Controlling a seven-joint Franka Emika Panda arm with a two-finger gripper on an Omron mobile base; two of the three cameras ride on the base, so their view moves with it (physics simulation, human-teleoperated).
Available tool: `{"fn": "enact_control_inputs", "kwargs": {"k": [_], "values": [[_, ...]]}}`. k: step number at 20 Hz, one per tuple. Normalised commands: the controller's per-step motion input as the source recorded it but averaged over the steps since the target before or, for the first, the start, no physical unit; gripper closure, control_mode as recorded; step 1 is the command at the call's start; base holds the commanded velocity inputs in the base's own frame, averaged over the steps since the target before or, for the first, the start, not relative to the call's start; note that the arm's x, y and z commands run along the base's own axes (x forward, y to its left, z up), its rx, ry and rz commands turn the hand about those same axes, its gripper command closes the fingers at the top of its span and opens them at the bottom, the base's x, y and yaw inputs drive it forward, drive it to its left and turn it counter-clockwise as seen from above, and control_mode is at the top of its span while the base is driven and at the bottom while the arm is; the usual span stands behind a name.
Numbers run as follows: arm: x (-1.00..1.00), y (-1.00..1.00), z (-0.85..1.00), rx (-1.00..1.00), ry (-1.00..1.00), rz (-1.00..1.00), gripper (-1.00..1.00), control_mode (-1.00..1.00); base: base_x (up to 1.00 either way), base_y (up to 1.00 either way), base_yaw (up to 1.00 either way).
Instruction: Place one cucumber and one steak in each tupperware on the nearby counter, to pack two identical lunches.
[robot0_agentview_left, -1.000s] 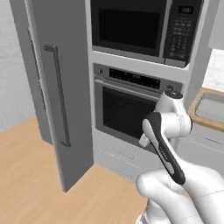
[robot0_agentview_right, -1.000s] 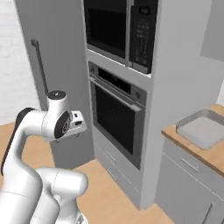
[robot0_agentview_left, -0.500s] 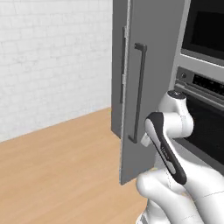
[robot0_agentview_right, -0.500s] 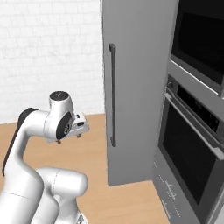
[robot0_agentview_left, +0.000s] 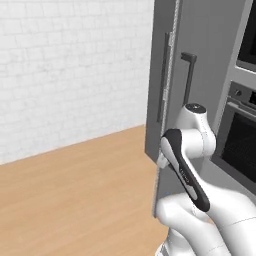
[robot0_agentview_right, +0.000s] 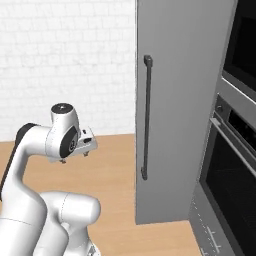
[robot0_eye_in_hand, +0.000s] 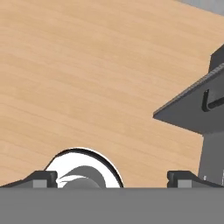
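The hand (robot0_eye_in_hand: 111, 177) is spread wide and holds nothing: in the hand view its two dark fingertips (robot0_eye_in_hand: 41, 178) rise far apart at the bottom, with a round white object between them and wooden floor (robot0_eye_in_hand: 87, 78) above them. In the right base view the hand (robot0_agentview_right: 75, 157) sits at the end of the folded white arm (robot0_agentview_right: 37, 150), pointing down over the floor at the lower left of the picture.

To the right of the arm stands a tall grey cabinet (robot0_agentview_right: 185, 100) with a long dark vertical handle (robot0_agentview_right: 146, 117) on its front. In the left base view a grey door (robot0_agentview_left: 162, 95) hangs open from this cabinet, seen nearly edge-on, with a dark bar handle (robot0_agentview_left: 187, 77) on the panel behind it; the arm's white elbow (robot0_agentview_left: 192, 132) stands just in front of the door's lower part. In the hand view the grey door (robot0_eye_in_hand: 192, 109) juts in from the right with a dark handle (robot0_eye_in_hand: 212, 98) on it.

At the far right is a built-in oven (robot0_agentview_right: 230, 165) with a dark glass front and a pale bar handle. A white brick wall (robot0_agentview_left: 75, 65) closes the scene on the far left, meeting the wooden floor.

I cannot tell where the cucumbers, steaks and tupperware are, nor the surface they belong on.
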Motion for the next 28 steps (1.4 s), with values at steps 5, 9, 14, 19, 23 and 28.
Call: {"fn": "enact_control_inputs", "kwargs": {"k": [5, 9, 14, 19, 23, 28], "values": [[0.0, 0.0, 0.0, 0.0, 0.0, 0.0, -1.0, 1.0, 0.74, 0.8, 0.27], [0.0, 0.0, 0.0, 0.0, 0.0, 0.0, -1.0, 1.0, -0.48, -0.72, 0.59], [0.0, 0.0, 0.0, 0.0, 0.0, 0.0, -1.0, 1.0, 0.19, -0.26, 0.21], [0.0, 0.0, 0.0, 0.0, 0.0, 0.0, -1.0, 1.0, 0.99, 0.38, 0.04], [0.0, 0.0, 0.0, 0.0, 0.0, 0.0, -1.0, 1.0, 1.0, 0.91, 0.0], [0.0, 0.0, 0.0, 0.0, 0.0, 0.0, -1.0, 1.0, 1.0, 0.87, -0.1]]}}
